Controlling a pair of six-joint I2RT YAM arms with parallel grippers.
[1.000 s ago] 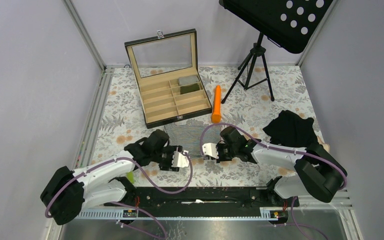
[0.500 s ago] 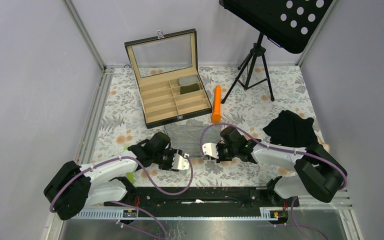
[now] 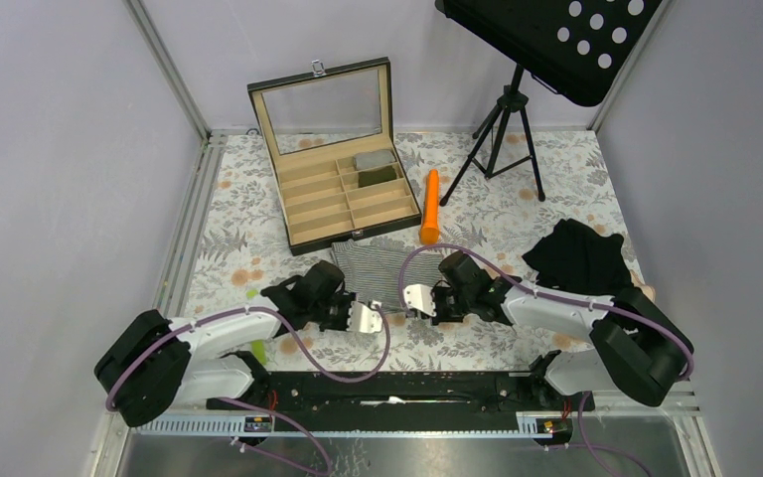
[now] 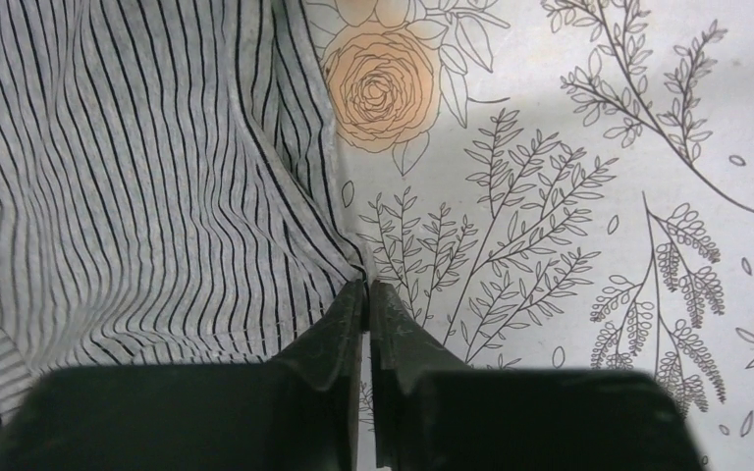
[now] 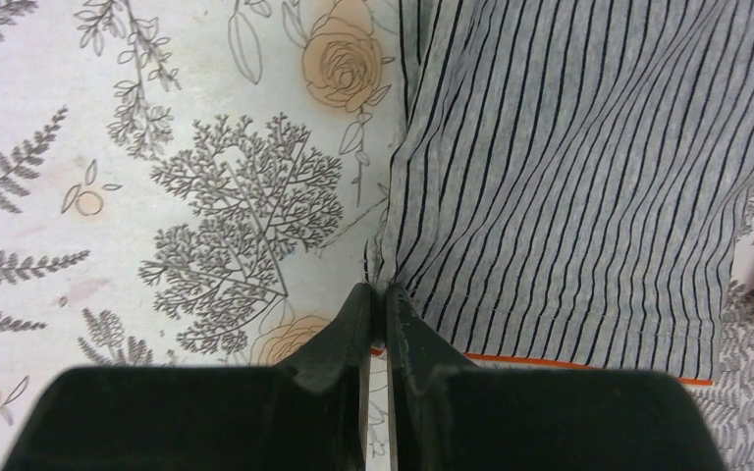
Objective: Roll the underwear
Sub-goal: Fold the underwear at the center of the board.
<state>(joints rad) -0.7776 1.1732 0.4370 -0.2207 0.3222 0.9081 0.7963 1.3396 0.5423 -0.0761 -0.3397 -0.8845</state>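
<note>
The light grey pinstriped underwear [image 3: 373, 263] lies flat on the floral table, just in front of the box. My left gripper [image 3: 370, 310] is shut on its near hem; in the left wrist view the fingertips [image 4: 366, 285] pinch a corner of the striped underwear [image 4: 137, 196]. My right gripper [image 3: 409, 298] is shut on the same near hem, a little to the right. In the right wrist view, that gripper [image 5: 380, 288] grips the edge of the striped cloth [image 5: 579, 177], whose hem shows an orange trim. A heap of black underwear [image 3: 576, 256] lies at the right.
An open compartment box [image 3: 343, 184] with a glass lid stands behind the striped garment. An orange carrot-shaped stick [image 3: 430, 207] lies to its right. A black tripod [image 3: 502, 129] stands at the back right. Small green pieces [image 3: 257, 351] lie near the left arm.
My left gripper has slid right to the striped underwear's near hem and closed on it. The cloth has shifted slightly. The right gripper has kept its grip and place.
</note>
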